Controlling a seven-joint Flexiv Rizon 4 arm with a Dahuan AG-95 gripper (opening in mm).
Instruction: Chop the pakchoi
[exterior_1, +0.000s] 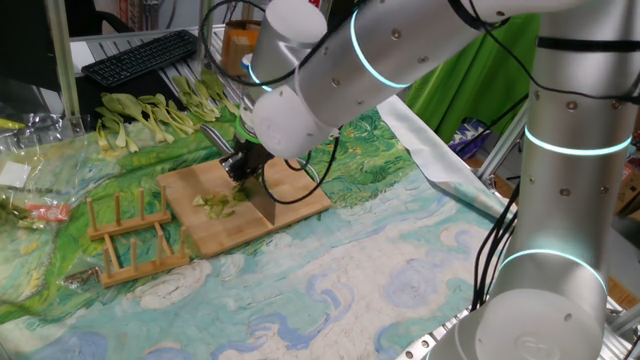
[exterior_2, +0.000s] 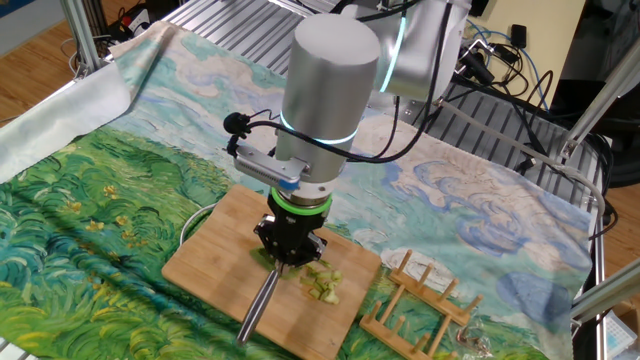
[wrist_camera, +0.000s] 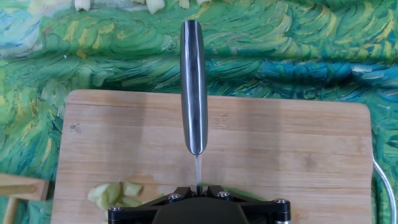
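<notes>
The pakchoi (exterior_1: 222, 203) lies as a small heap of pale green cut pieces on the bamboo cutting board (exterior_1: 290, 190), near the board's middle. In the other fixed view the pieces (exterior_2: 322, 281) sit just beside and below the fingers (exterior_2: 288, 252). The hand view shows only a few pieces (wrist_camera: 115, 194) at the lower left, partly hidden by the hand's black body.

The fingers are clamped together on a knife (wrist_camera: 193, 87), whose grey steel handle sticks out over the board; its blade (exterior_1: 262, 197) stands edge-down on the wood right next to the heap. Whether the blade touches any piece is hard to make out.

The board rests on a surface covered by a painted green-and-blue cloth (exterior_2: 90, 230). A wooden dish rack (exterior_1: 132, 235) stands empty beside the board. A row of whole pakchoi stalks (exterior_1: 150, 115) lies farther back on the cloth, with a black keyboard (exterior_1: 140, 55) behind them.
</notes>
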